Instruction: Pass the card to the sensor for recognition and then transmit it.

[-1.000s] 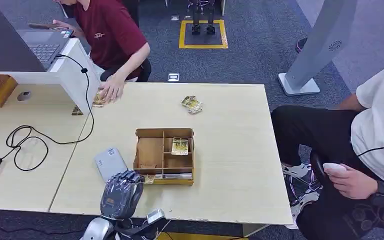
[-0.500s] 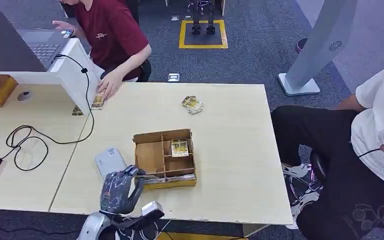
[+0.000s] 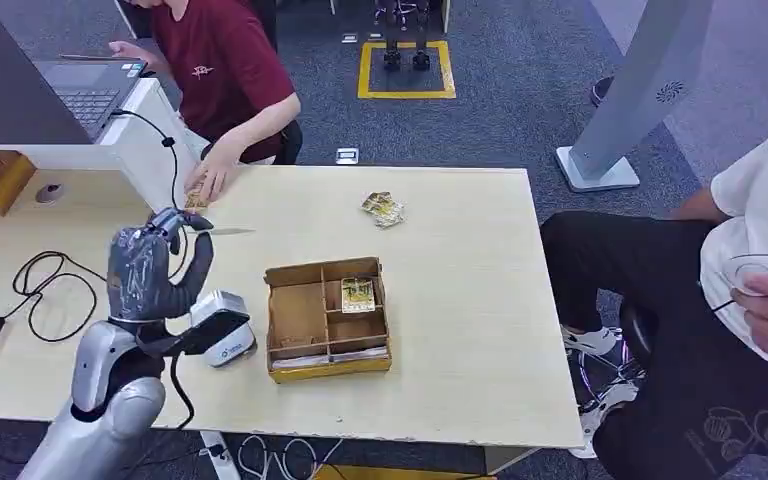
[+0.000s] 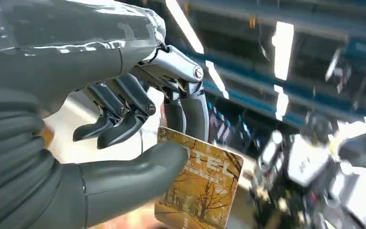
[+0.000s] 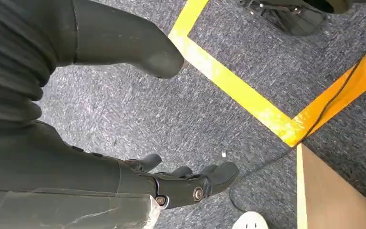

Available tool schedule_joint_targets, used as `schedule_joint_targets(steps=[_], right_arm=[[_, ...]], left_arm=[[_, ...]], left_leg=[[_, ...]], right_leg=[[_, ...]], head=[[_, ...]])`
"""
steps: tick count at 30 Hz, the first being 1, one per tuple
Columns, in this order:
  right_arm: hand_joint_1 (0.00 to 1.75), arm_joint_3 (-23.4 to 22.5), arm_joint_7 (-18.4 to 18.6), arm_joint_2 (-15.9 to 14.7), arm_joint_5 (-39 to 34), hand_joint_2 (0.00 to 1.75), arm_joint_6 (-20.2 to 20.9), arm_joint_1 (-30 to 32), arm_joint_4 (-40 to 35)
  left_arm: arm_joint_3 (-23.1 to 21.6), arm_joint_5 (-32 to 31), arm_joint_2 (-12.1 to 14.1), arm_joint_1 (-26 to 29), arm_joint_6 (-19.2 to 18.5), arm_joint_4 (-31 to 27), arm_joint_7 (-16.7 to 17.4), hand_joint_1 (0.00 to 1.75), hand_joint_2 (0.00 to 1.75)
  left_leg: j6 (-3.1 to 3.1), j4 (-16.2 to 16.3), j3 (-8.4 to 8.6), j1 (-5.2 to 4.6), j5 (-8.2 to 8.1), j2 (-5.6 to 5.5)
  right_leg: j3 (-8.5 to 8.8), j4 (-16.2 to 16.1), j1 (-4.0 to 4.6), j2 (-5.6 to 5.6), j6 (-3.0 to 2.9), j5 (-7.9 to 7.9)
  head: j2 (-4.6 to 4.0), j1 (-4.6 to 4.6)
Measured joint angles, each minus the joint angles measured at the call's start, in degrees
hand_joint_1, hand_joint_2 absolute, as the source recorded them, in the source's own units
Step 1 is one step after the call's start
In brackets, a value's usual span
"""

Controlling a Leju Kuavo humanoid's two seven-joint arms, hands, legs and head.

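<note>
Currently the left hand point(image 3: 152, 268) is raised, pinching the card point(image 4: 201, 183) between thumb and fingers point(image 4: 124, 119). Below the wrist lies the sensor point(image 3: 226, 340), beside the cardboard tray point(image 3: 328, 315). Right hand point(image 5: 181, 183) hangs empty, fingers apart.

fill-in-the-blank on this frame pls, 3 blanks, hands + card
1. The yellow printed card is pinched by the robot's ____ hand.
2. The right hand hangs over grey carpet, holding ____.
3. The small grey-white sensor box lies on the table beside the brown ____ divided tray.

Missing words: left; nothing; cardboard
</note>
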Motion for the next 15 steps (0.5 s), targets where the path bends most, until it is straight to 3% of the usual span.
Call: schedule_joint_targets(steps=[6,15], right_arm=[[0.00,0.3,0.2,0.0,0.5,1.75,0.2,-0.2,0.0],[0.00,1.6,1.2,0.0,2.0,1.75,1.1,-1.1,0.0]], left_arm=[[2.0,-0.1,0.8,-5.4,-0.8,3.0,2.3,1.75,1.75],[2.5,-2.5,0.5,-14.9,-0.9,15.8,6.1,1.75,1.75]], left_leg=[[-0.01,0.0,0.00,-0.01,0.00,0.02],[-0.06,0.0,-0.02,-0.01,0.04,0.03]], right_leg=[[-0.03,0.0,0.00,0.02,0.00,0.00],[-0.06,0.0,0.00,0.03,-0.04,0.04]], head=[[0.00,-0.02],[0.00,-0.09]])
